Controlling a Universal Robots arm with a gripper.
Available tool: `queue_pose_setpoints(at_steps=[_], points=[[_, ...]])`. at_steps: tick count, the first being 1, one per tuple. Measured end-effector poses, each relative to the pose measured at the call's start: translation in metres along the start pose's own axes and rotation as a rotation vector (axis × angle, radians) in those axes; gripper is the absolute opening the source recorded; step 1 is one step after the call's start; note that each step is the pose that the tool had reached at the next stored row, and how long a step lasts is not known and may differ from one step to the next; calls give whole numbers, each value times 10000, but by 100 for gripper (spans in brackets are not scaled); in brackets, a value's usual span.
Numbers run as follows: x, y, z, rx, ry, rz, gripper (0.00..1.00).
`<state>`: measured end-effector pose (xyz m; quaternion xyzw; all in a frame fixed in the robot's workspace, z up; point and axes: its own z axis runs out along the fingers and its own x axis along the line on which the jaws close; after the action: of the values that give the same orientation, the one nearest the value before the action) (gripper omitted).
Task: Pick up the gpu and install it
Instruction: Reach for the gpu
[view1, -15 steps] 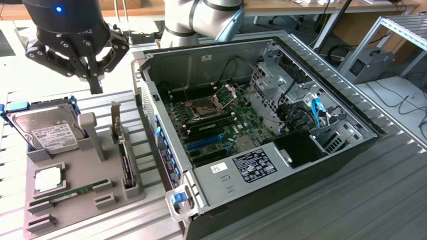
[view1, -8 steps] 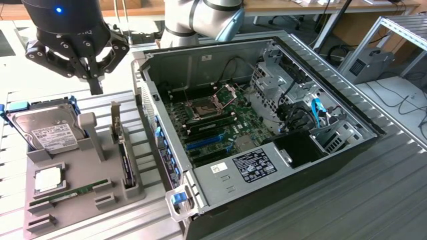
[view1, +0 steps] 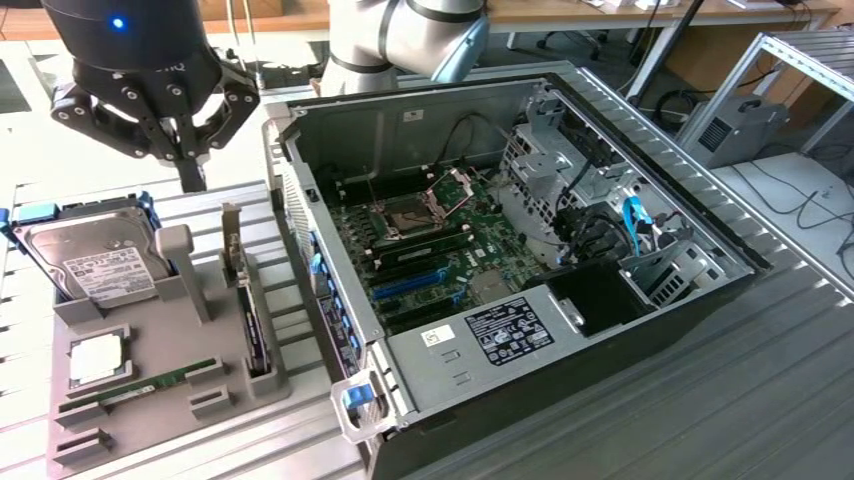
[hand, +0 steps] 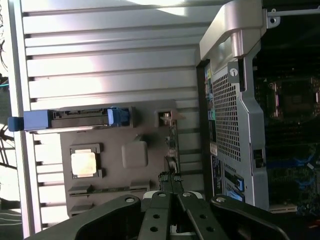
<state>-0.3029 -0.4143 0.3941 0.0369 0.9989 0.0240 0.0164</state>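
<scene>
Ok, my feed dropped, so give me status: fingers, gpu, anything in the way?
Fingers shut, empty, hovering above the holder. Gpu upright on edge in its holder slot, untouched. Hard drive stands alongside, apart from it.

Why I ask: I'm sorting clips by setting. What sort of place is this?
Likely a robotics lab workbench: an open computer case on a slatted metal table, a grey fixture holding a hard drive, a robot arm behind.

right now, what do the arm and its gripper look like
The arm is silver-grey tubing with a pale blue joint cap. The gripper is black: a round body with a small blue light and linked jaws dotted with silver pins.
</scene>
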Motion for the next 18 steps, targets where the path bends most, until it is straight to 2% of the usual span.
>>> queue_pose_setpoints(at_steps=[18], points=[[-11,-150,-7,19,-1,-1,11]])
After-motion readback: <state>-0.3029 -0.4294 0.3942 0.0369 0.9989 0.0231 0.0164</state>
